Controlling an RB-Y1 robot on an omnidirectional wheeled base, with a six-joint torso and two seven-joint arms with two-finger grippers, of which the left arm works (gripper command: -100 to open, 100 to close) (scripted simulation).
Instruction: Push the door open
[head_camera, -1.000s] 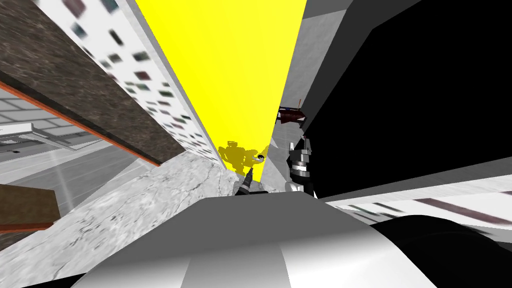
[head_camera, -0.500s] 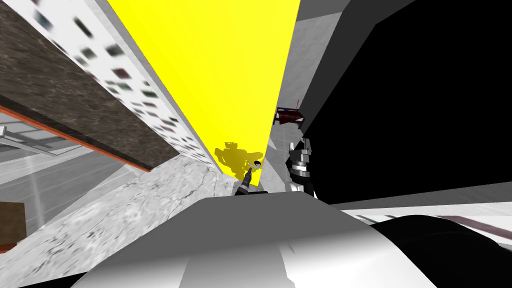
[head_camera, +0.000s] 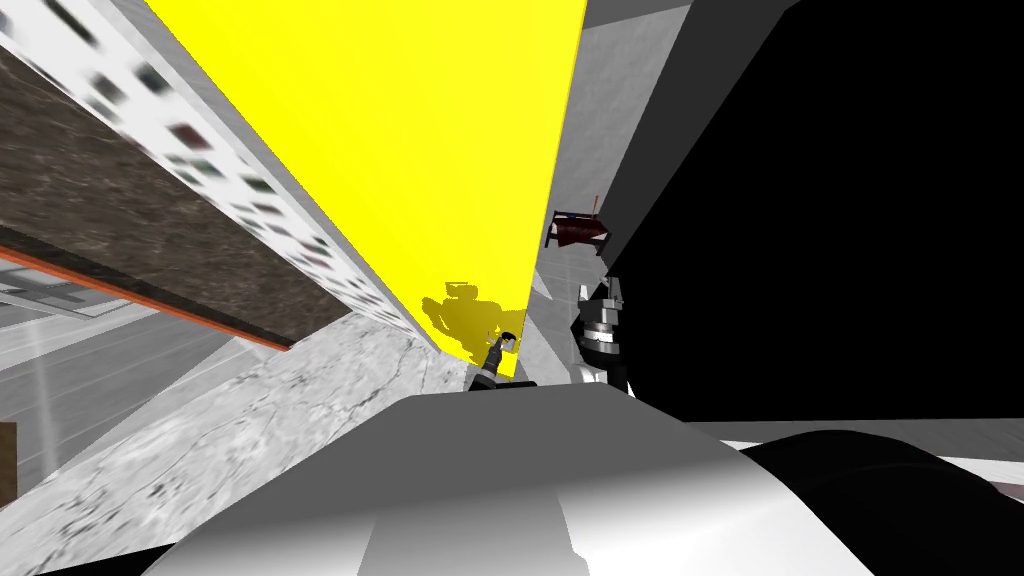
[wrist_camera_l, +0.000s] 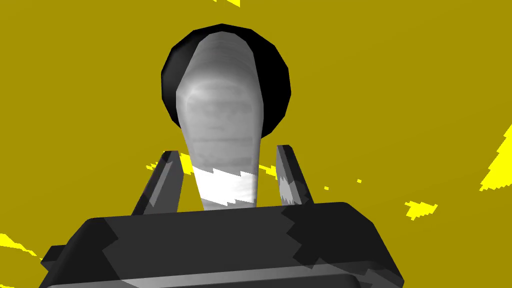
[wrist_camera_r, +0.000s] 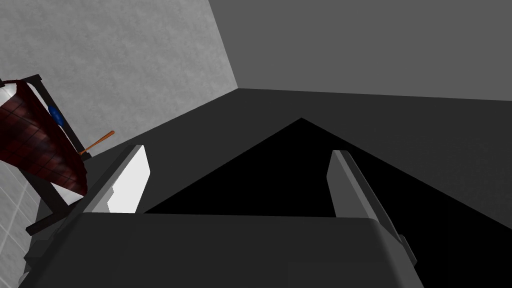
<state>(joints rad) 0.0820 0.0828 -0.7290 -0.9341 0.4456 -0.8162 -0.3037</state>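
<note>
Door (head_camera: 400, 150) is a bright yellow panel right in front of me, running up from the marbled floor (head_camera: 250, 420). Low on it, near its right edge, sits the handle (wrist_camera_l: 222, 125), a grey lever on a round black plate. The left claw (wrist_camera_l: 225, 150) is at this handle. Its fingers (wrist_camera_l: 167, 180) stand apart, one on each side of the lever, with a thin strip of yellow showing between each blade and the lever. In the head view the left claw (head_camera: 497, 352) points up at the door, with a dark shadow on the yellow above it. The right claw (wrist_camera_r: 237, 150) is just to the right of the door's edge, its blades wide apart and holding nothing. It faces grey walls and a black area (head_camera: 850, 200). A dark red thing (wrist_camera_r: 40, 145) on a black frame stands by the grey wall beyond the door's edge.
</note>
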